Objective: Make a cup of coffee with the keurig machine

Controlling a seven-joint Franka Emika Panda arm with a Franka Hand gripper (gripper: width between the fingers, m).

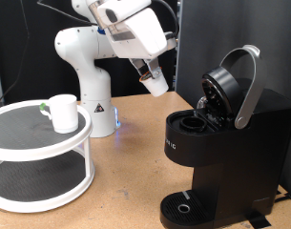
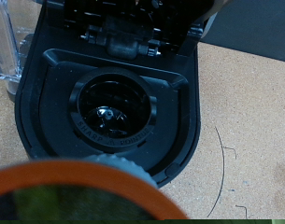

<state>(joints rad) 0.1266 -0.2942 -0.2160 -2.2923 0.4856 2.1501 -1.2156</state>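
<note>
Keurig machine (image 1: 217,143) lid open; tool (image 1: 155,81) above-left, apart.

Showing even, soft indoor light in the exterior view, with faint shadows lying under the white tiered stand (image 1: 40,157). Glinting off the keurig machine (image 1: 221,143) chamber in the wrist view. Blurring heavily at 6 o'clock there, on an orange-rimmed disc (image 2: 81,191).

Keurig machine (image 1: 221,153) at the exterior view's right, lid raised, pod chamber exposed. Gripper (image 1: 153,83) above and left of the chamber, clasping a white pod (image 1: 155,84). Cup (image 1: 61,112) on a white two-tier stand (image 1: 40,157), left.
</note>
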